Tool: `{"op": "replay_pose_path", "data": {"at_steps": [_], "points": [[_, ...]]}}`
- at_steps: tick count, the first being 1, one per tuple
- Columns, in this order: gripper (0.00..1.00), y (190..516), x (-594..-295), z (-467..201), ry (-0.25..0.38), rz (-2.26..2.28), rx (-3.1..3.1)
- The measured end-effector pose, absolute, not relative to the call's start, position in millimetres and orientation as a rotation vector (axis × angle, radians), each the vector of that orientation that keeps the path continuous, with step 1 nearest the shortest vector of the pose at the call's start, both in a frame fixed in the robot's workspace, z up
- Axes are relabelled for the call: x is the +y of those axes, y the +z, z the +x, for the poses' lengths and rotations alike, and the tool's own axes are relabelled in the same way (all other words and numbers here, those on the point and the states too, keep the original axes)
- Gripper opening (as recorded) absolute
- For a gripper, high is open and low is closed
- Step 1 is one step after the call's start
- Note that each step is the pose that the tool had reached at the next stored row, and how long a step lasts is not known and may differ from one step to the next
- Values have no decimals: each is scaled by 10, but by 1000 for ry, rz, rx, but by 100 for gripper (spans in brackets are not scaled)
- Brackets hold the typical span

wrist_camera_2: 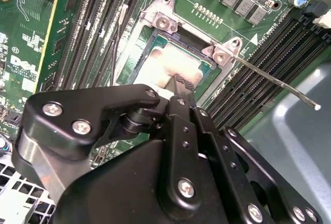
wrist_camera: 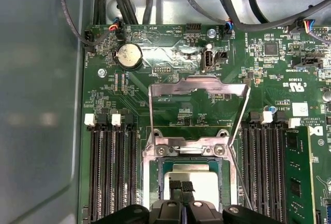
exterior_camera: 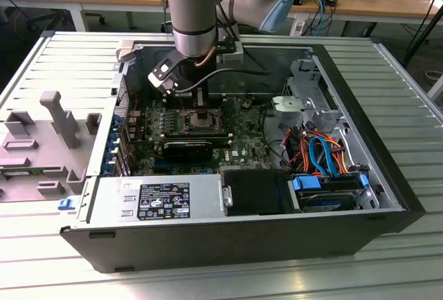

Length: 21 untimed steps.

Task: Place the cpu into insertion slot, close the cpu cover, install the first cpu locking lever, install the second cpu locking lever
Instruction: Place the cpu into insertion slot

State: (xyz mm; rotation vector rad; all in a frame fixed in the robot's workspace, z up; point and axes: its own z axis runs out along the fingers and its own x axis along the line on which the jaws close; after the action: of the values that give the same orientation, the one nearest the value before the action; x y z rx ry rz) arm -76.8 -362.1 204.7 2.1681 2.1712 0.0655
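Silver cpu (wrist_camera: pixel 207 182) lies in insertion slot (wrist_camera: pixel 157 182), cpu cover (wrist_camera: pixel 199 85) open.

The exterior view looks down on the whole open case (exterior_camera: pixel 208 244); both wrist views sit close above the socket (wrist_camera: pixel 189 151) (wrist_camera_2: pixel 181 35).

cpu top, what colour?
Dull silver-grey metal. The cpu shows best in the first wrist view.

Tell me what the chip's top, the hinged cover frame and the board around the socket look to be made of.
Chip: dull silver-grey metal top, matte, with only a soft glare.
Cover frame: thin bright sheet metal, probably steel, judging by its sheen and crisp bends.
Board: green lacquered laminate, likely fibreglass, with fine traces and soldered parts on it.
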Motion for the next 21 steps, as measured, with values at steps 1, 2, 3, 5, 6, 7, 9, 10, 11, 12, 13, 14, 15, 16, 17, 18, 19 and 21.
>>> {"op": "replay_pose_path", "data": {"at_steps": [1, 2, 3, 5, 6, 7, 9, 10, 11, 12, 13, 14, 15, 16, 17, 18, 19, 21], "points": [[11, 2042, -3620, -767, 66, 2168, 2171], [11, 2042, -3620, -767, 66, 2168, 2171], [11, 2040, -3619, -766, 67, 2168, 2171], [11, 2046, -3619, -766, 67, 2168, 2171], [11, 2082, -3616, -764, 71, 2168, 2171], [11, 2114, -3618, -766, 69, 2168, 2171], [11, 2138, -3619, -768, 69, 2168, 2171], [11, 2140, -3626, -770, 68, 2167, 2171], [11, 2140, -3639, -773, 68, 2168, 2171], [11, 2139, -3664, -775, 68, 2168, 2171], [11, 2138, -3678, -777, 68, 2168, 2171], [11, 2137, -3695, -779, 68, 2168, 2171], [11, 2135, -3719, -780, 68, 2168, 2171], [11, 2135, -3738, -781, 68, 2168, 2171], [11, 2133, -3755, -781, 68, 2168, 2171], [11, 2131, -3783, -782, 68, 2168, 2171], [11, 2128, -3800, -782, 67, 2167, 2170], [11, 2126, -3805, -782, 54, 2161, 2165]]}}
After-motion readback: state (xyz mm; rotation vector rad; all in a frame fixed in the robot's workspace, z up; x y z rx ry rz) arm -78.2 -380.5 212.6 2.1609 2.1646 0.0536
